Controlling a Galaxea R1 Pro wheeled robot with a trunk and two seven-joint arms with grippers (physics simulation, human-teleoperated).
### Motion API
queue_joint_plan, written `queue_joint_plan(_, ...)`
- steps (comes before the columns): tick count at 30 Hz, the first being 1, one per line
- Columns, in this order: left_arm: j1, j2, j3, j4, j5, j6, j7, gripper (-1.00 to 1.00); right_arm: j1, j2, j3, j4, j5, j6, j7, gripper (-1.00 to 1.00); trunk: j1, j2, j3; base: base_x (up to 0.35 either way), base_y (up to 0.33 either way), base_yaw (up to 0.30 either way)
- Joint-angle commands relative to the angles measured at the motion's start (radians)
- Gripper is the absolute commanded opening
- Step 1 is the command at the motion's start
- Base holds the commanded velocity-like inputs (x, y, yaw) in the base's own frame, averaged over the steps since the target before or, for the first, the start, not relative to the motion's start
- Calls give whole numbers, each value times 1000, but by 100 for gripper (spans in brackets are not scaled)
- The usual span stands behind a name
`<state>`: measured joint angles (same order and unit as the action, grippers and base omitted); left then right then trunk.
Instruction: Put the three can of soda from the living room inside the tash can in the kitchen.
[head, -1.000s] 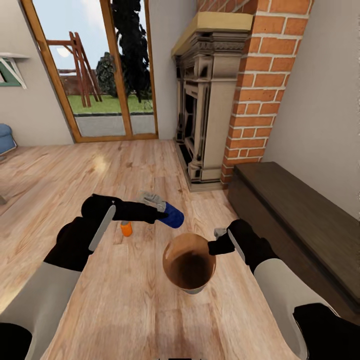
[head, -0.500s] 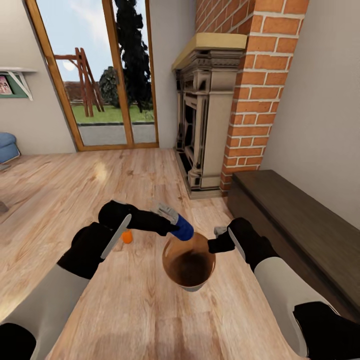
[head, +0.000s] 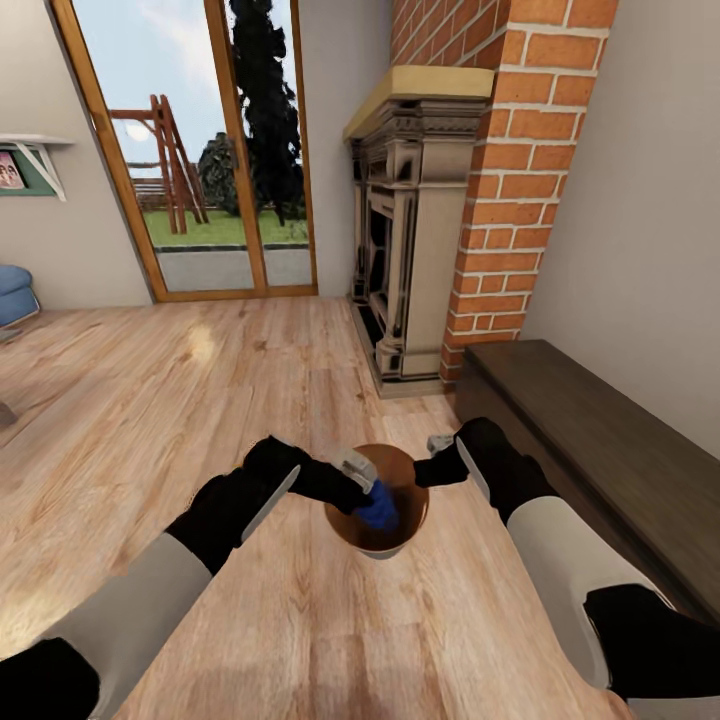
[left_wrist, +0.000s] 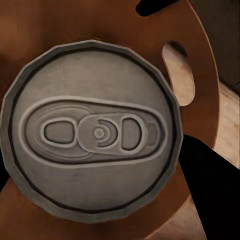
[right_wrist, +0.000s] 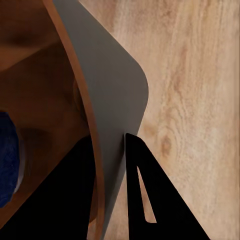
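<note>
In the head view the tash can, grey outside and brown inside, hangs above the wood floor. My right gripper is shut on its rim. The right wrist view shows the grey wall pinched at my right gripper. A dark blue can of soda sits tilted in the bucket's mouth, with my left gripper shut on it. Its grey top is close in the left wrist view, beside the rim's handle hole. A blue edge of the can shows inside the bucket.
A brick fireplace stands ahead. A low dark wooden bench runs along the right wall. Glass doors are at the back left, and a blue sofa end is at the far left. Light wood floor lies between.
My left arm has carried the blue can rightwards, from beside the bucket into its mouth. The orange can on the floor is now hidden behind that arm. The right gripper has stayed put.
</note>
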<state>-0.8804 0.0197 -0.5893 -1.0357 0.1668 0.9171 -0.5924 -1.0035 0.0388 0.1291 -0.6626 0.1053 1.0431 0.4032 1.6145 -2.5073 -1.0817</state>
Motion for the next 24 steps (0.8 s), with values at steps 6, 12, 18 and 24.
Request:
queue_joint_plan(6, 0, -52, -56, 176, 2, -118, 58, -100, -4, 9, -3, -6, -29, 4, 5, -100, 0, 0, 0, 0, 0, 0)
queue_joint_plan(12, 0, -75, -76, 292, 3, -198, 114, 100, -4, 13, -3, -8, -29, 4, 5, -100, 0, 0, 0, 0, 0, 0)
queue_joint_plan(18, 0, -77, -78, 304, 5, -229, 121, 100, -4, 15, -2, -7, -29, 4, 6, -100, 0, 0, 0, 0, 0, 0)
queue_joint_plan(24, 0, -77, -77, 306, 7, -241, 123, 100, -4, 15, -2, -6, -29, 4, 6, -100, 0, 0, 0, 0, 0, 0)
